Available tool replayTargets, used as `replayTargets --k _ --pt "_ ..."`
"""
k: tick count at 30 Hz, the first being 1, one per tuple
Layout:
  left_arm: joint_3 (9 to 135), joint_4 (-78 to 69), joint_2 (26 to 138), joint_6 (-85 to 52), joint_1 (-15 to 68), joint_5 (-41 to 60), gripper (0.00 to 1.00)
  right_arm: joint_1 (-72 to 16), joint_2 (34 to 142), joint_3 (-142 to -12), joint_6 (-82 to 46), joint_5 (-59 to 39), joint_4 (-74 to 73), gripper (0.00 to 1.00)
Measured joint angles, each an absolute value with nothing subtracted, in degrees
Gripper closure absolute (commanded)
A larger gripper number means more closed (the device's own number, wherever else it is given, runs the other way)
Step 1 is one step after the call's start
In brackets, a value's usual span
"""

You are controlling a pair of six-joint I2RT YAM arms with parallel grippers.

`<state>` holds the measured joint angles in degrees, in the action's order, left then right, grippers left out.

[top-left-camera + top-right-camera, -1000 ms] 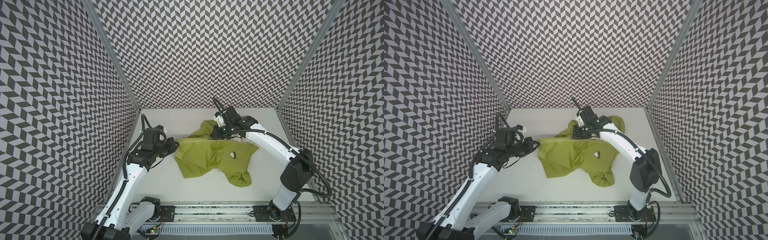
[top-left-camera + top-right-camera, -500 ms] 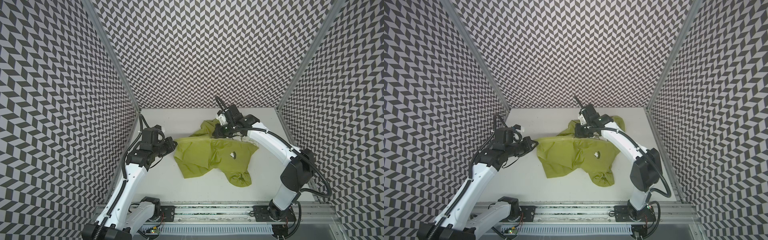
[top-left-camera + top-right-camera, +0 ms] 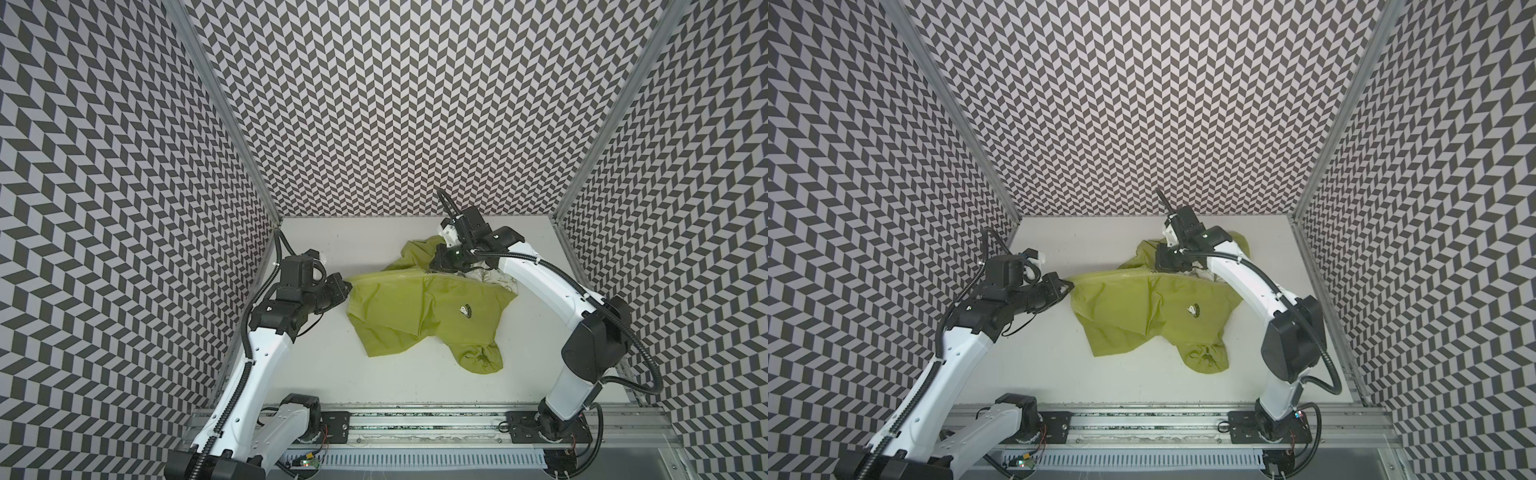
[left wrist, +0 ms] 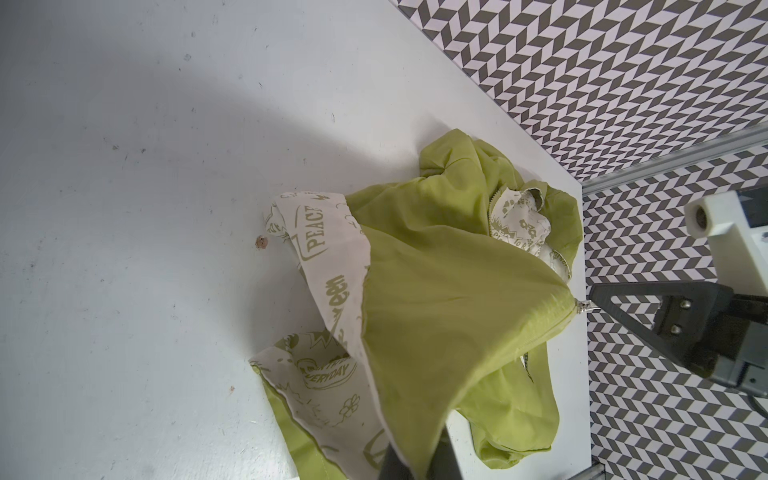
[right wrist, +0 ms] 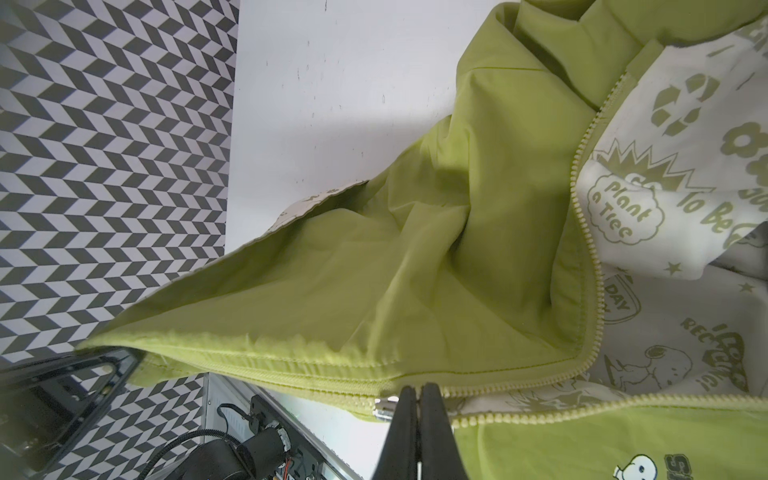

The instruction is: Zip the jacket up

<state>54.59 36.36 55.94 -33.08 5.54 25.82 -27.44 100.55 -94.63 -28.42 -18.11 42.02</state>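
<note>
The jacket (image 3: pixel 424 307) is seen spread, crumpled, near the middle of the bench (image 3: pixel 332 374) in both top views, its green outer side up. A small logo (image 3: pixel 465 311) is shown toward 3 o'clock of the garment's middle, and a bunched, gathered end (image 3: pixel 482 359) is laid out toward 5 o'clock.

The left claw (image 3: pixel 347 286) is placed at the jacket's 9 o'clock edge. In the left wrist view its fingers (image 4: pixel 399 465) are seen pressed together on the green fabric, which is drawn taut from them up to the zipper pull (image 4: pixel 585 306).

The right claw (image 3: pixel 436 266) is set at the jacket's 12 o'clock edge. In the right wrist view its fingers (image 5: pixel 409 415) are seen pinched together at the metal slider, so the zipper pull is gripped. On the side toward the left claw the zipper (image 5: pixel 291 365) is seen with its teeth joined; on the other side the two rows of teeth are parted, and the cream lining (image 5: pixel 665 208) with green doodles is exposed between them.

The stretched edge between the two claws is held off the bench; the rest of the jacket is left resting on it.
</note>
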Motion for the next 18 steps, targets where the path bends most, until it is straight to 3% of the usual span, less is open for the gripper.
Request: replayTargets --k 18 --pt "54.6 35.9 56.5 -33.1 5.1 25.7 1.0 -25.0 100.6 -95.4 -28.4 -17.8 42.5 1.0"
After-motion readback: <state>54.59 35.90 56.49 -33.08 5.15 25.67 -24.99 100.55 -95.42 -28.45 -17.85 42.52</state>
